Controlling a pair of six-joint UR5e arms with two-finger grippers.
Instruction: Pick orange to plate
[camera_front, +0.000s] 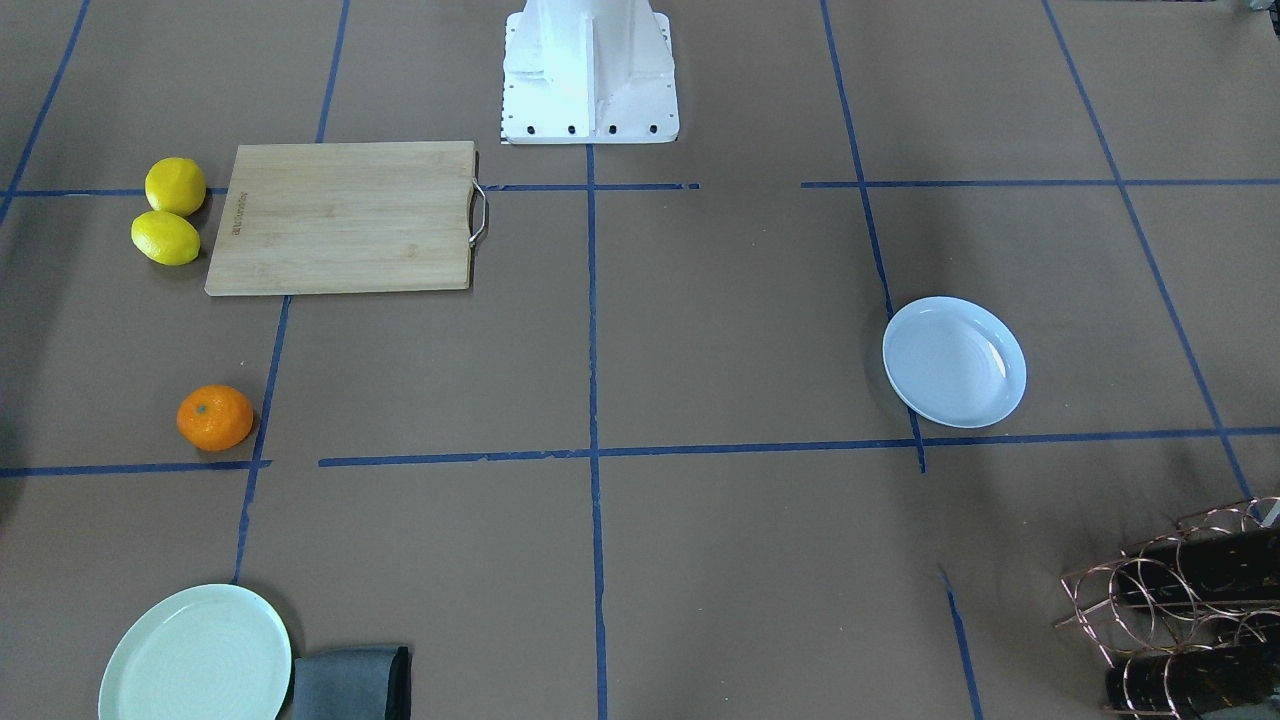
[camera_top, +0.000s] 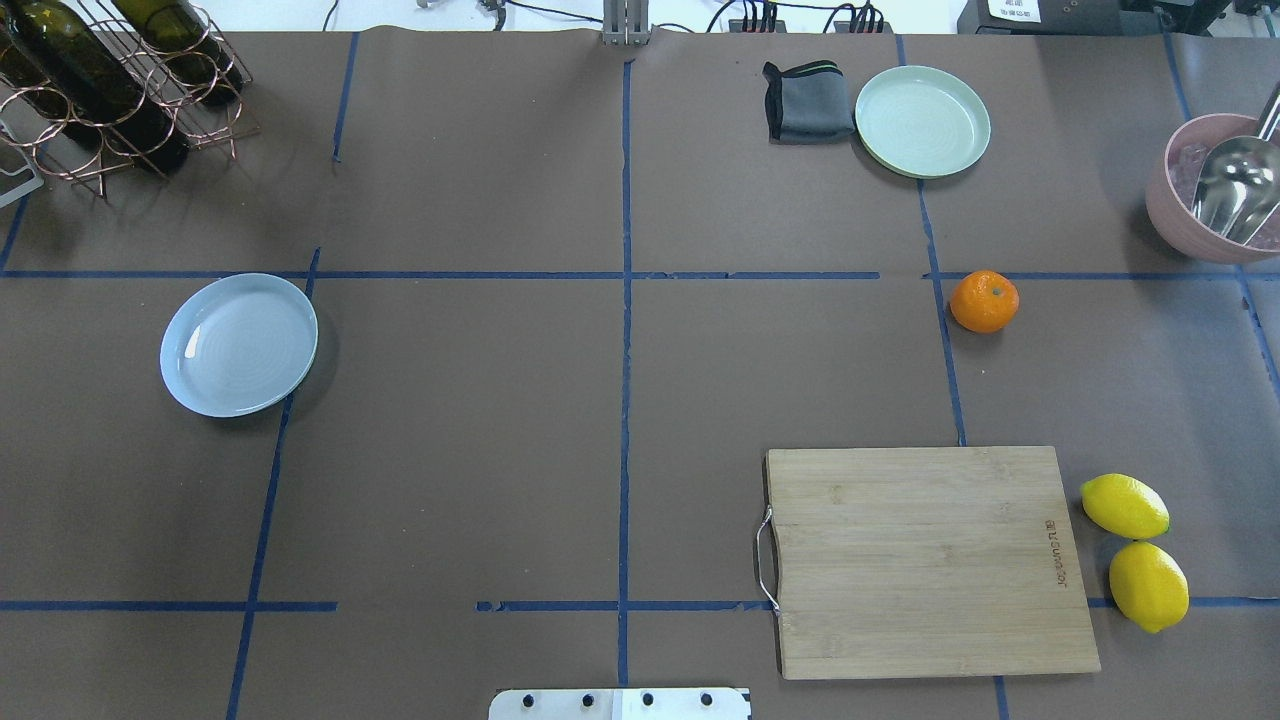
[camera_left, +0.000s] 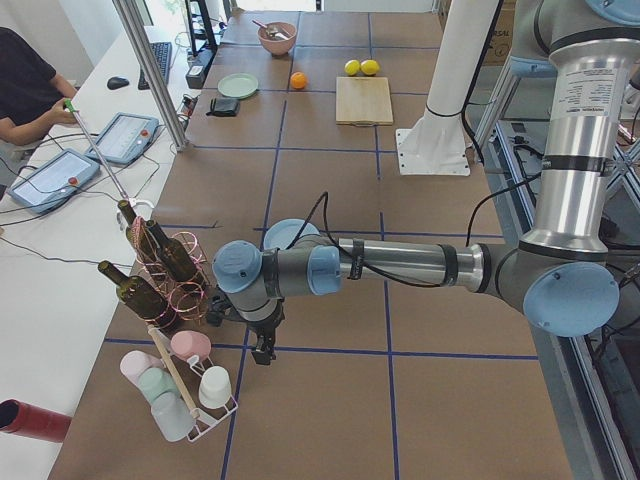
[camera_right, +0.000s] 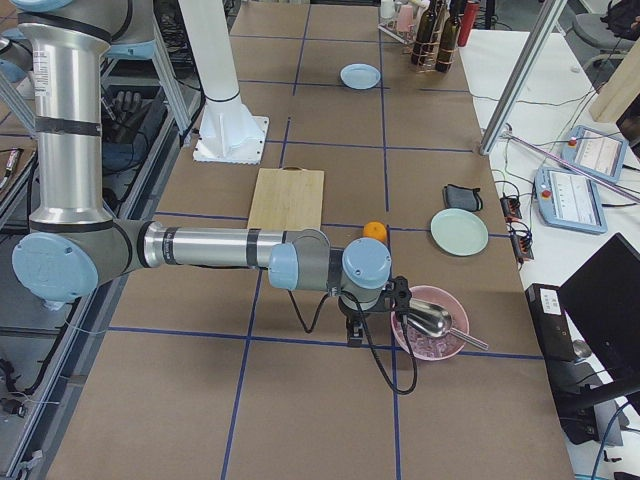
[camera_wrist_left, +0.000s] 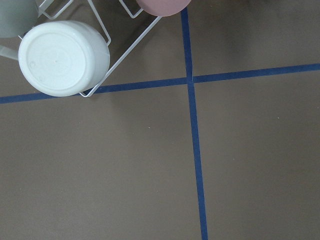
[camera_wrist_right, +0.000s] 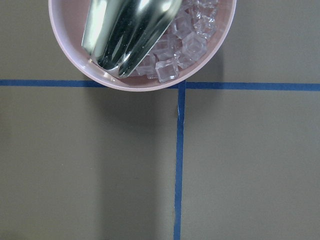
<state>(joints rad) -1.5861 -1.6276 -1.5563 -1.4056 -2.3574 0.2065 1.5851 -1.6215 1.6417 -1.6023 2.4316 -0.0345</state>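
Right gripper (camera_right: 352, 333) hangs just beside the pink bowl (camera_right: 425, 356); it stands wide open and holds nothing. The pick looks not yet begun: the orange (camera_top: 984, 301) lies free at two o'clock from the overhead view's centre. Reach there first, then carry across to the plate (camera_top: 239, 344) at nine o'clock.

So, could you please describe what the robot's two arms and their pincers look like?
Both arms match: the left arm and right arm have silver tubes, blue-grey round joint caps, black bands and a loose black cable near the wrist. The left pincer and right pincer are small and black.
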